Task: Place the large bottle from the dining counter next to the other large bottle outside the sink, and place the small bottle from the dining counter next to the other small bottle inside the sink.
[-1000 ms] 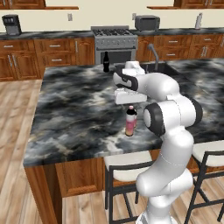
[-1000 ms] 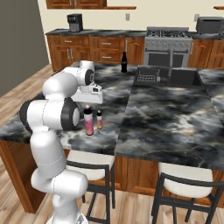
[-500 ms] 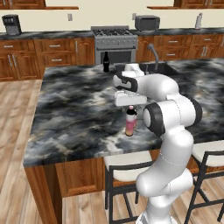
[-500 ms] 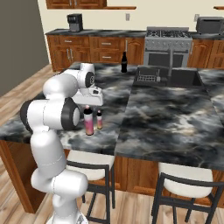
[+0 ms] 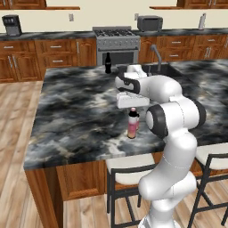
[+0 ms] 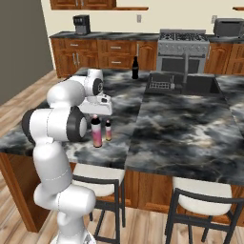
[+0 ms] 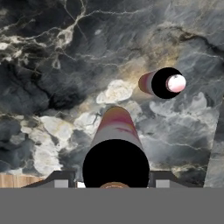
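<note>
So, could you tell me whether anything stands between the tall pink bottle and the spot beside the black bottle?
Nothing visible does: the marbled counter lies bare between the pink bottle and the black bottle. The small pale bottle stands beside it, off that line.

Stove (image 5: 115, 42): is being seen against the back wall, between the wooden cabinets.
Toaster (image 5: 149, 22): is being carried by the back counter, right of the stove.
Coffee machine (image 6: 81, 24): is being shown at the far end of the back counter.
Stools (image 6: 200, 206): are being kept under the near edge of the island.
Faucet (image 5: 156, 55): is being seen arching over the sink.
Floor (image 5: 13, 147): is being shown as light wood planks.
</note>
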